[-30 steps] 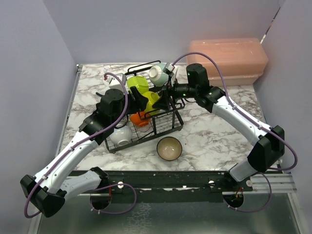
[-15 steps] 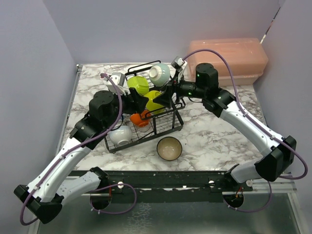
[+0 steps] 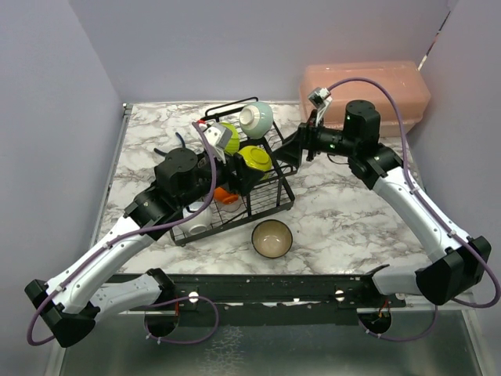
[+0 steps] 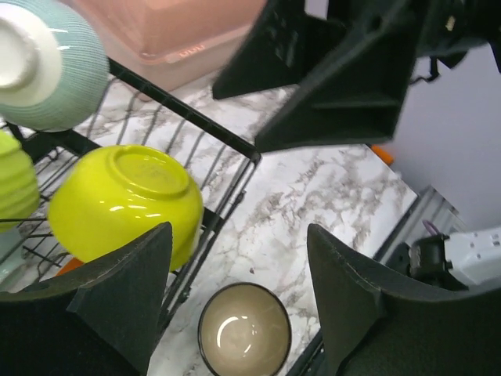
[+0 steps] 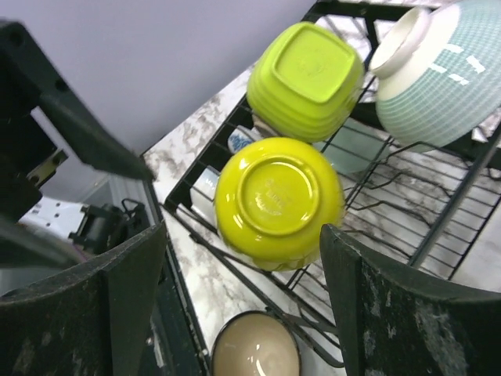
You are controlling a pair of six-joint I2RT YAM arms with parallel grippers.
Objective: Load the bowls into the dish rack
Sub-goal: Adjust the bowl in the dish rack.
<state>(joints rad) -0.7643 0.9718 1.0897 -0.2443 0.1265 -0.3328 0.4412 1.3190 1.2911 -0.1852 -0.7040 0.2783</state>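
My left end effector point(image 4: 235, 235) stands wide with nothing between its matte black fingers, over the left part of the dish rack point(image 3: 270, 192), a black two-tier frame of thin wire on the white, grey-veined marble counter point(image 3: 337, 211). Low in the rack lies a smooth white bowl point(image 3: 196, 219), with a small orange one point(image 3: 227, 194) just beside it. Higher up, a ribbed yellow-green bowl point(image 5: 305, 78) with a squarish foot leans on the wires. A glossy round yellow bowl point(image 5: 278, 200) sits bottom-up just below it. A pale teal bowl point(image 5: 442, 78), finely gridded with a plain white foot ring, tilts at the rack's far edge. In front of the rack, upright on the counter, is a dark-rimmed bowl with a shiny beige inside point(image 3: 272, 237). My right end effector point(image 5: 243, 235) is also wide and empty, by the rack's right side. Behind it is a translucent pink plastic box point(image 3: 368, 90).
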